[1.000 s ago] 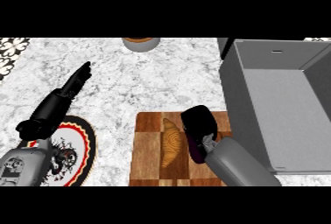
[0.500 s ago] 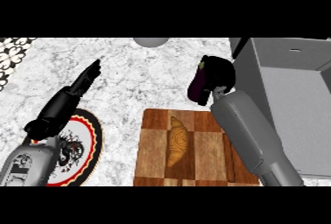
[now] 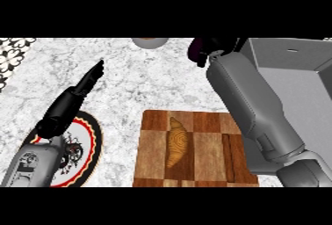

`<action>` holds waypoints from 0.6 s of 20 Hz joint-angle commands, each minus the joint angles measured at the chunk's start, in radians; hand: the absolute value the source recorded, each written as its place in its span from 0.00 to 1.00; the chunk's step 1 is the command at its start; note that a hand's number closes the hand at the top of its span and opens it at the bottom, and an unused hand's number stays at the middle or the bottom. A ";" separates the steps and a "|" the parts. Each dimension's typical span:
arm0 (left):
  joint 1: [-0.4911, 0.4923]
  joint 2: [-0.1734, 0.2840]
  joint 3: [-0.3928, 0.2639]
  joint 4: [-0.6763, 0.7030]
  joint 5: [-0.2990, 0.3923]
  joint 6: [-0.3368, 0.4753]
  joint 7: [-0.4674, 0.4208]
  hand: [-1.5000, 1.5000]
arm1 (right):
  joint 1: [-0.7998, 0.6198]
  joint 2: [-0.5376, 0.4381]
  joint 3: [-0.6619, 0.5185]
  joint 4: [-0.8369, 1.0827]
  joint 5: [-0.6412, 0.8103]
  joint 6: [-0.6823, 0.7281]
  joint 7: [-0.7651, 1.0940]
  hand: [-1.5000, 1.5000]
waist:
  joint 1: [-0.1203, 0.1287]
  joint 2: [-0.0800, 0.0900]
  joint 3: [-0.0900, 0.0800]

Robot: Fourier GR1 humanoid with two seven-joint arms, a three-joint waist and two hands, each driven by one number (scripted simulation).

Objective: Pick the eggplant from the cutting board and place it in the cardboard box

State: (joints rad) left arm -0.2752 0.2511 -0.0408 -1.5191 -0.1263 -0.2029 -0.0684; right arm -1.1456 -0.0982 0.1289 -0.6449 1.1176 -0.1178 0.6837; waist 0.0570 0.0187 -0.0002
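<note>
My right hand [image 3: 219,45] is up at the far edge of the head view, just left of the box's far left corner. Its fingers are curled round the dark purple eggplant [image 3: 193,52], of which only a sliver shows at the hand's left side. The open box [image 3: 292,52] looks grey and fills the right side; my right forearm crosses its left wall. The wooden cutting board [image 3: 207,127] lies low in the middle. My left hand [image 3: 85,83] rests at the left with straight fingers, holding nothing.
A croissant [image 3: 176,141] lies on the cutting board. A round plate with a red and black rim [image 3: 91,143] sits under my left forearm. A grey round vessel [image 3: 149,42] stands at the far edge. A patterned strip [image 3: 12,52] borders the counter's left.
My right hand has lifted the eggplant off the cutting board and carried it away from me to the box's left corner. The left hand has stayed put.
</note>
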 commanded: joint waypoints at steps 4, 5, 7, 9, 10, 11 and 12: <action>0.038 -0.005 -0.002 -0.025 -0.014 0.012 0.000 0.50 | -0.142 -0.024 -0.068 0.042 0.087 -0.186 0.262 1.00 | -0.017 -0.010 -0.001; 0.036 -0.008 0.001 -0.016 0.000 0.002 0.008 0.50 | -0.132 -0.067 -0.088 0.057 0.093 -0.222 0.269 1.00 | -0.020 -0.007 0.000; 0.041 0.010 0.030 -0.006 0.021 -0.013 -0.013 0.50 | -0.134 -0.093 -0.113 0.033 0.094 -0.243 0.318 1.00 | -0.036 -0.014 0.000; 0.054 -0.009 0.013 -0.027 0.004 0.005 0.000 0.50 | -0.100 -0.129 -0.128 0.068 0.114 -0.303 0.321 1.00 | -0.033 -0.011 0.000; 0.010 -0.004 0.030 0.028 -0.011 0.020 0.007 0.50 | -0.087 -0.127 -0.119 0.019 0.125 -0.281 0.358 1.00 | -0.059 -0.017 0.000; 0.008 0.012 0.032 -0.011 0.011 -0.010 0.026 0.50 | -0.134 -0.176 -0.152 0.073 0.120 -0.276 0.344 1.00 | -0.038 -0.012 0.000; 0.058 0.001 0.025 0.002 -0.009 0.008 -0.015 0.50 | -0.094 -0.157 -0.131 0.013 0.139 -0.266 0.388 1.00 | -0.055 -0.020 0.000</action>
State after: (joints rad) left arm -0.2418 0.2534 -0.0189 -1.5238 -0.1254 -0.2005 -0.0672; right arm -1.2506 -0.2210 0.0129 -0.6075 1.2257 -0.3488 0.9687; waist 0.0173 0.0048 -0.0004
